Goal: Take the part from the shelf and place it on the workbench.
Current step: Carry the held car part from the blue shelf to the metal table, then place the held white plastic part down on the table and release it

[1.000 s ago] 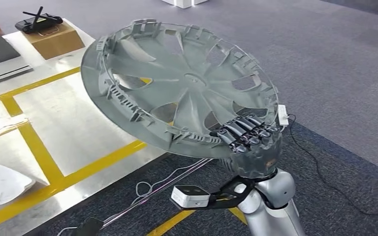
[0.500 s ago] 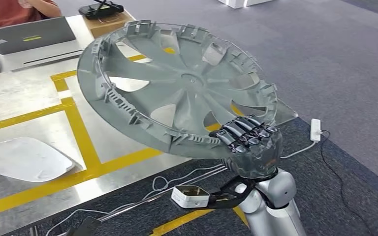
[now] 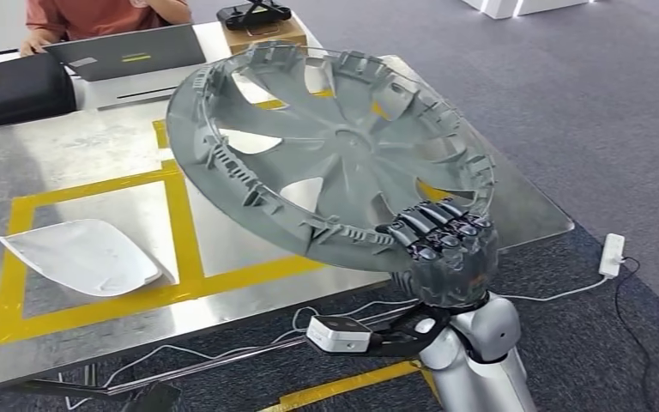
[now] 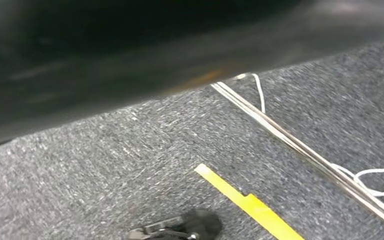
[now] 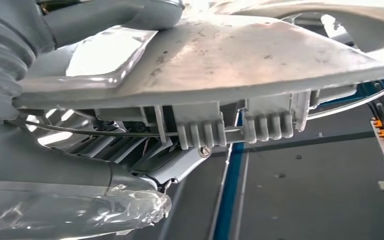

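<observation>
Head view: right hand (image 3: 443,251) grips the near rim of the tilted part (image 3: 330,159), held above the workbench (image 3: 77,163).

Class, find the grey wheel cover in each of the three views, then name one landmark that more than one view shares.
Head view: the wheel cover fills the centre, tilted above the metal workbench, its near rim gripped by the right hand.
Left wrist view: not in it; carpet and cables.
Right wrist view: its rim and clips span the upper picture.
Shared landmark: yellow floor tape, head and left wrist views.
</observation>
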You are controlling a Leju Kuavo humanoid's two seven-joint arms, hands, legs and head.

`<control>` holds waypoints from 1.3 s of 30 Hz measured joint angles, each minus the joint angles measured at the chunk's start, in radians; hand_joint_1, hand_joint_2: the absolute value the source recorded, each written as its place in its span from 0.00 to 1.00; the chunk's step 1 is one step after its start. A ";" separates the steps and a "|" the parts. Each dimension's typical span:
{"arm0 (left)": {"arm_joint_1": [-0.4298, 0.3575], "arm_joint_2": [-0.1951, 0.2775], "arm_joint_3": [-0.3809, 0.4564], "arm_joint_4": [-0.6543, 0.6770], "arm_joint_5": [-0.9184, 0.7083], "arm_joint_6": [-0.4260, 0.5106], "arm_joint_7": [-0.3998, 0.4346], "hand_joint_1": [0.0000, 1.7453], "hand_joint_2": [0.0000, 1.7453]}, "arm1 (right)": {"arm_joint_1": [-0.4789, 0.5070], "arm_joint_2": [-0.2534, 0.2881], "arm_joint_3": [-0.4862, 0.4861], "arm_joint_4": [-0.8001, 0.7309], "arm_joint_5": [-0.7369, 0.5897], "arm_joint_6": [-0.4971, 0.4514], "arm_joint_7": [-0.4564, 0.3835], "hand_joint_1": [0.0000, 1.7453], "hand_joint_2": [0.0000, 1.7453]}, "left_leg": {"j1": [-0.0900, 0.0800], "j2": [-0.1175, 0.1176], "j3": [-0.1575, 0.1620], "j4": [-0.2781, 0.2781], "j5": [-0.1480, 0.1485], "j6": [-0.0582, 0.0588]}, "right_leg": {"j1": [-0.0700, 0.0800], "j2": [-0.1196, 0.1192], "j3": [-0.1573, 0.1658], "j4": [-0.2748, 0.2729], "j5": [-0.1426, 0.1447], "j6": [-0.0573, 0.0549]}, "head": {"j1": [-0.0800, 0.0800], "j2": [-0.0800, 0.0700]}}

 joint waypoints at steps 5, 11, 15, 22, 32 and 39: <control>0.001 0.002 0.000 0.000 -0.002 0.000 0.004 0.00 0.00 | 0.011 0.000 -0.018 0.005 0.003 0.000 0.011 1.00 1.00 | 0.006 0.039 -0.032 0.062 0.018 -0.004 | 0.005 -0.066 0.010 0.000 -0.012 -0.003 | -0.001 0.000; -0.002 0.007 0.000 0.000 -0.006 0.000 0.006 0.00 0.00 | 0.014 0.000 -0.032 0.007 0.004 0.000 0.019 1.00 1.00 | -0.015 0.093 0.069 -0.137 0.075 0.029 | 0.016 -0.127 0.028 -0.001 -0.033 0.023 | 0.003 0.000; -0.003 0.008 0.001 0.000 -0.006 0.000 0.006 0.00 0.00 | 0.016 0.000 -0.034 0.013 -0.005 0.000 0.042 1.00 1.00 | -0.006 0.057 0.077 -0.149 0.078 0.052 | 0.008 -0.035 -0.033 0.128 -0.105 0.036 | 0.012 0.000; 0.000 0.007 0.015 0.000 -0.007 0.000 0.016 0.00 0.00 | 0.034 -0.022 -0.019 0.094 0.011 0.000 0.289 1.00 1.00 | -0.009 0.008 0.084 -0.144 0.069 0.049 | 0.009 -0.006 -0.060 0.085 -0.013 0.027 | 0.018 0.000; 0.007 0.009 0.034 0.000 -0.007 0.002 0.025 0.00 0.00 | 0.023 -0.086 0.032 0.183 0.004 0.000 0.385 1.00 1.00 | -0.013 0.003 0.084 -0.149 0.071 0.047 | 0.011 0.004 -0.023 0.004 0.009 0.020 | 0.014 0.000; 0.008 0.009 0.037 0.000 -0.007 0.003 0.025 0.00 0.00 | 0.020 -0.104 0.042 0.205 0.004 0.000 0.386 1.00 1.00 | -0.010 0.004 0.084 -0.152 0.072 0.034 | 0.014 0.004 -0.022 0.004 0.008 0.016 | 0.015 0.000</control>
